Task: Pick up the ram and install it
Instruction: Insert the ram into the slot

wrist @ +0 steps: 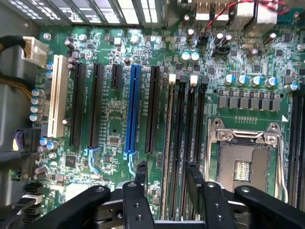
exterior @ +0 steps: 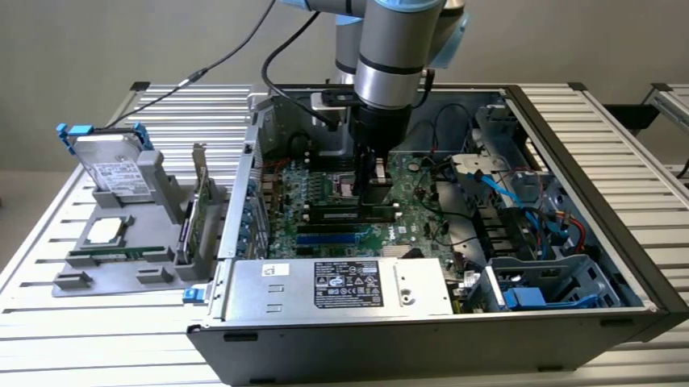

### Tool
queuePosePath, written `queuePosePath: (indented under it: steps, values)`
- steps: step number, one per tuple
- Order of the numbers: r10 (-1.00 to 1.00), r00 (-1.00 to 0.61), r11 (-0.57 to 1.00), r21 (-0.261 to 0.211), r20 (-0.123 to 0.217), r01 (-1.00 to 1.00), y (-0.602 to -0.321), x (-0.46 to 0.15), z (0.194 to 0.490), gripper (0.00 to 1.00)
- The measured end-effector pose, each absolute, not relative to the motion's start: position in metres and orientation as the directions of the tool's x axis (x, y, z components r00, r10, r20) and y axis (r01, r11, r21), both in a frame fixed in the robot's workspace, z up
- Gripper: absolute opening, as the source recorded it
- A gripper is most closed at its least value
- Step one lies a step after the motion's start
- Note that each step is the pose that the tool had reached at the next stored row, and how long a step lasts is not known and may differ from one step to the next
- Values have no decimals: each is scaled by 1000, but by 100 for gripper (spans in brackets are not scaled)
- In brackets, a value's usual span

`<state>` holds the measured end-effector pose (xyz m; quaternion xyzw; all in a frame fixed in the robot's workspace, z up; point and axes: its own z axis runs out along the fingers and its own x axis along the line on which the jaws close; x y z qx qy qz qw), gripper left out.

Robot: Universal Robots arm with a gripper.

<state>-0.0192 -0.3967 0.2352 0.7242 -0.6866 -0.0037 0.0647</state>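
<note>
One ram stands on edge in the memory slot farthest from the CPU socket. Its long axis runs along the motherboard's slot rows. The gripper hangs directly over it, fingers spread to either side of its thin width and not pinching it.

Green motherboard — a blue slot, a white slot, black slots — and a black tool
</note>
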Motion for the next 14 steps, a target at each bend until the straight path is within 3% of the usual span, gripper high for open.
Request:
queuePosePath:
  steps: [6, 14]
  values:
    - [-995, 57, -49, 99, 83, -994, -397, -20, 239, 44]
    - [-995, 57, -49, 99, 83, -994, -397, -20, 239, 10]
